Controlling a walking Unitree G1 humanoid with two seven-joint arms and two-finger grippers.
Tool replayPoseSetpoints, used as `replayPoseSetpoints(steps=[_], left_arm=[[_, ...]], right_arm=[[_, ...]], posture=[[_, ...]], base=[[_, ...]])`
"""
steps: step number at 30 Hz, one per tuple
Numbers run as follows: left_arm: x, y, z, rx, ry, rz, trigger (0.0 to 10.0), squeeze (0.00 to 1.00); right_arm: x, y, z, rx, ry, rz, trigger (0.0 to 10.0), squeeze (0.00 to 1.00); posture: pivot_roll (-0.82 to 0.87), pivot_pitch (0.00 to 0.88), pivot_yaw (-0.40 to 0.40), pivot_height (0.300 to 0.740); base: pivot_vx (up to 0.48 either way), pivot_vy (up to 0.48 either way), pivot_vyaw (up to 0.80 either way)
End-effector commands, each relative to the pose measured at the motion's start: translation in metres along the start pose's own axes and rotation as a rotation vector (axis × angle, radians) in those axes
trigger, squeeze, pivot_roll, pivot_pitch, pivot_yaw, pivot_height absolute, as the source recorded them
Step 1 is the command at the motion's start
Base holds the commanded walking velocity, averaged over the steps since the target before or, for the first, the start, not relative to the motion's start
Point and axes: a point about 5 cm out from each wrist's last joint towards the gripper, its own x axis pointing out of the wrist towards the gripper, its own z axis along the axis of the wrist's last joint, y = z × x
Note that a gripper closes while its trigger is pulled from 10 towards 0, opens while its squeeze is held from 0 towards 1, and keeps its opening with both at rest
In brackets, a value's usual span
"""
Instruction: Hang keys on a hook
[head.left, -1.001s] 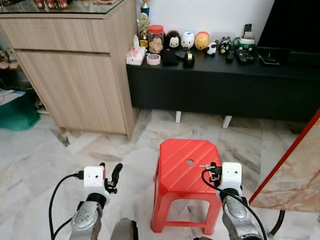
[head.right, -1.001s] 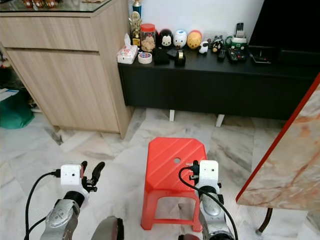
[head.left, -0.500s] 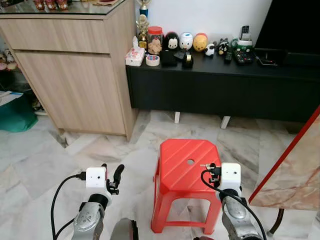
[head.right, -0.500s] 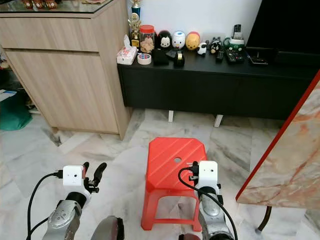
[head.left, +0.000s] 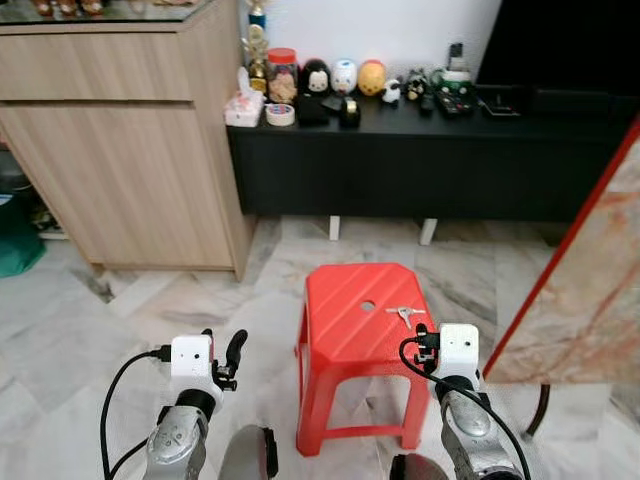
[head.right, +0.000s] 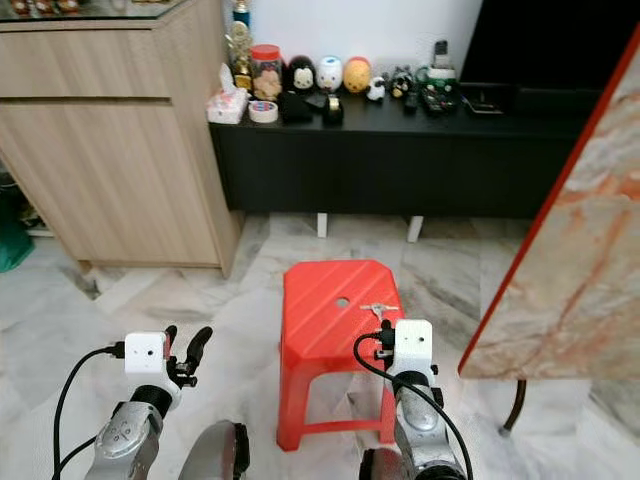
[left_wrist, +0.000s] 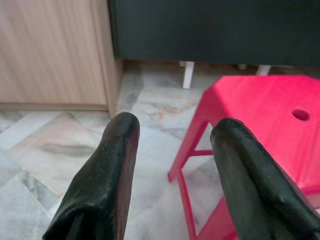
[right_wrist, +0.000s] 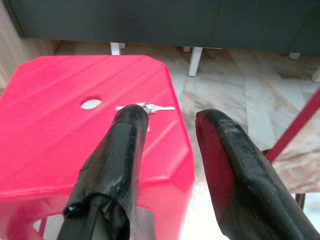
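- keys lay flat on red stool, long axis running left-right
- right gripper just short of them, fingers apart; left gripper spread too
- vs 1 s ago: cam panned, keys uncovered

No writing, label, brand or number can be read. The jar, tissue box and small figures on the far black cabinet are too small to show any lettering.
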Motion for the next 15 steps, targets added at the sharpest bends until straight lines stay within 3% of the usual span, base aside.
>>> replayPoseSetpoints(steps=[1, 15], left_arm=[[0.0003, 0.0000, 0.0001, 0.006, 0.008, -0.005, 10.0, 0.00], [0.0020, -0.0008, 0.0017, 0.006, 0.002, -0.012, 10.0, 0.00]], right_arm=[[0.0007, 0.0013, 0.0009, -0.001, -0.002, 0.010, 10.0, 0.00], [0.0027, 0.0054, 0.0036, -0.002, -0.005, 0.042, 10.0, 0.00]], posture=[[0.02, 0.030, -0.014, 0.606], [0.02, 0.021, -0.014, 0.606]], base=[[0.247, 0.000, 0.00], [0.263, 0.000, 0.07]])
